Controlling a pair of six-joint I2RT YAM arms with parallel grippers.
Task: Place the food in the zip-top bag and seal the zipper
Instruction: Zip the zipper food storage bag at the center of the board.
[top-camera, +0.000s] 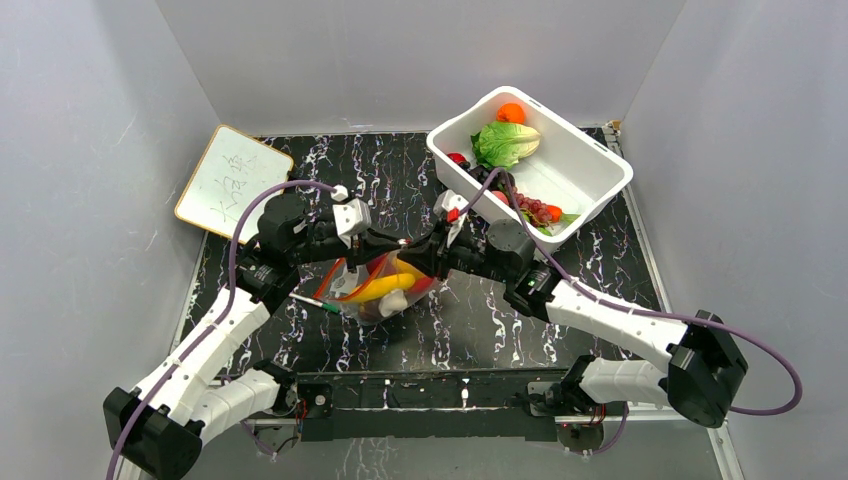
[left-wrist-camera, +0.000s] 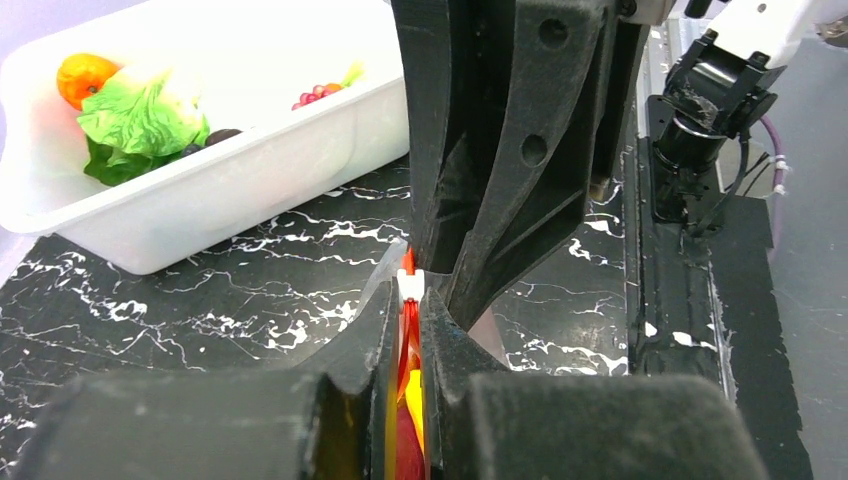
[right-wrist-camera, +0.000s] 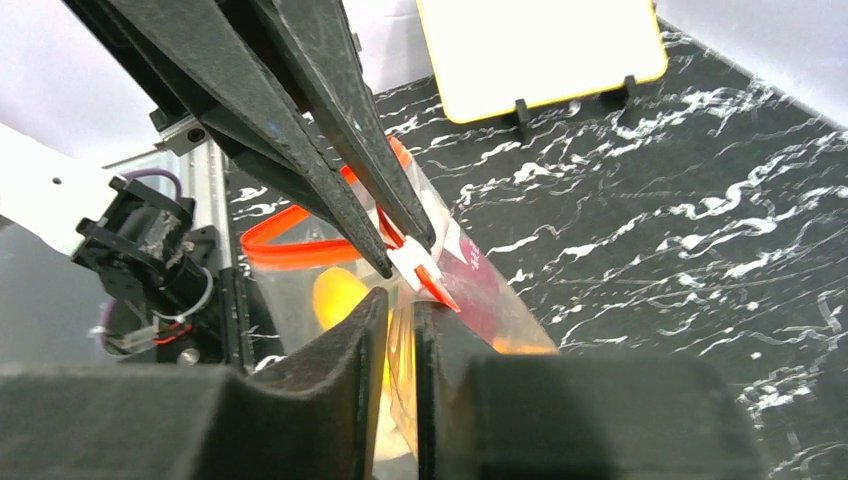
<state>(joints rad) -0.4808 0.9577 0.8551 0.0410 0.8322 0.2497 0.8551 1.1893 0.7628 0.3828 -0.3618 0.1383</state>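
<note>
The zip-top bag (top-camera: 385, 290) hangs between both grippers over the middle of the table, with yellow, red and white food (top-camera: 388, 288) inside. My left gripper (top-camera: 398, 245) (left-wrist-camera: 408, 300) is shut on the red-orange zipper (right-wrist-camera: 290, 245) at its white slider (left-wrist-camera: 410, 285) (right-wrist-camera: 415, 262). My right gripper (top-camera: 418, 258) (right-wrist-camera: 400, 305) faces it from the other side. Its jaws stand almost together on the clear plastic of the bag (right-wrist-camera: 480, 300), just below the strip. A yellow piece (right-wrist-camera: 335, 290) shows through the plastic.
A white tub (top-camera: 600, 170) at the back right holds a lettuce (top-camera: 505, 143), an orange (top-camera: 511, 112) and purple grapes (top-camera: 535, 210). A small whiteboard (top-camera: 232, 180) leans at the back left. A green-and-white pen (top-camera: 315, 303) lies left of the bag.
</note>
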